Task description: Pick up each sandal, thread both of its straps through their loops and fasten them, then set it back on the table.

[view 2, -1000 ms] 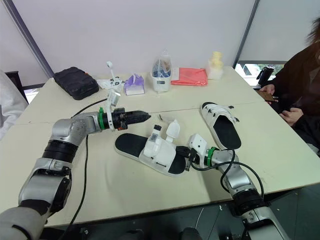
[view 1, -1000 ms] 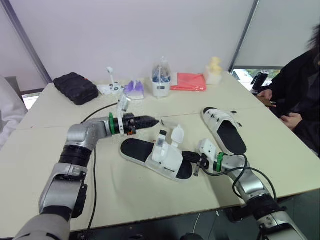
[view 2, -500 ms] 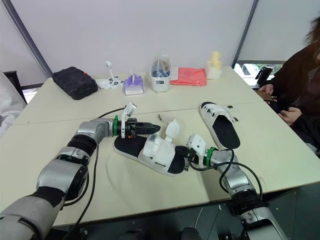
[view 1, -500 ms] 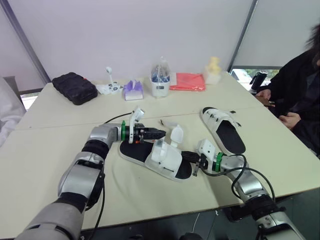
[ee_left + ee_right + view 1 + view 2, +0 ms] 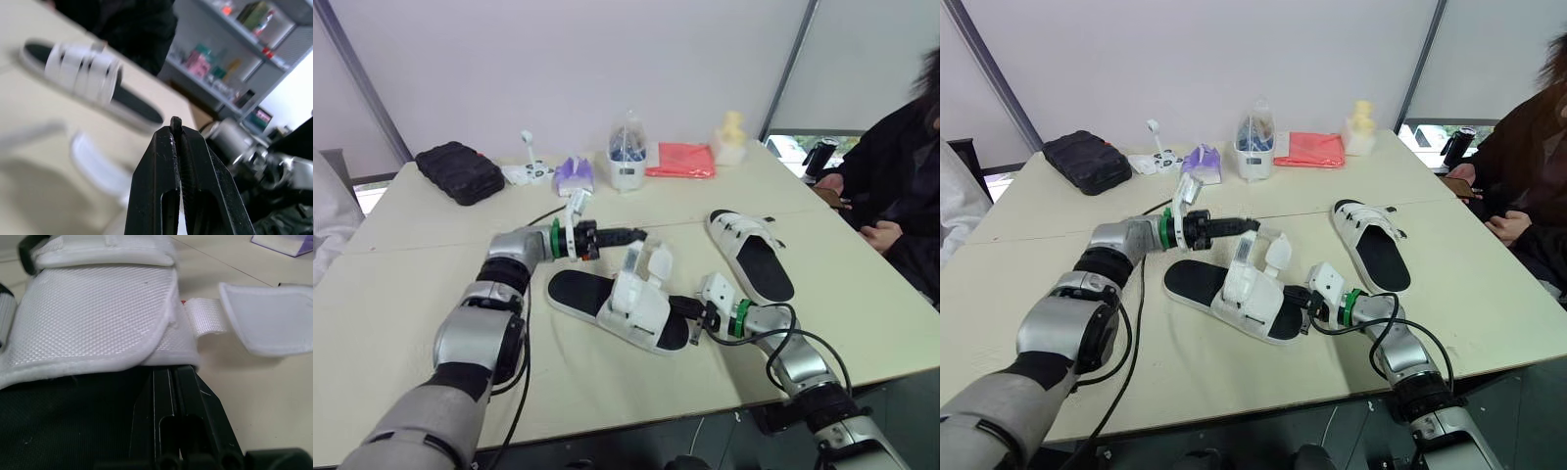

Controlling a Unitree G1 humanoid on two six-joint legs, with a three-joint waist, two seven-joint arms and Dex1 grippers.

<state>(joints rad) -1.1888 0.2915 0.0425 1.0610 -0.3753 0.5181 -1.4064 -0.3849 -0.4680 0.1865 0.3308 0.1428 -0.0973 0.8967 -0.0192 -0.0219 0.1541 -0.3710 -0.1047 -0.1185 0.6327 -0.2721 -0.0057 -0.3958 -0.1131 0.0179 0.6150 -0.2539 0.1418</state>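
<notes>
Jaws together, left gripper [image 5: 637, 235], right gripper [image 5: 677, 307], two sandals, near sandal [image 5: 579, 292], far sandal [image 5: 762, 262]

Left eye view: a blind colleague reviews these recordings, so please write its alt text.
A white-strapped black sandal lies on a table, straps undone, with the right gripper at its right end and the shut left gripper holding up one of its straps. A second sandal lies farther right, near a person in black.
</notes>
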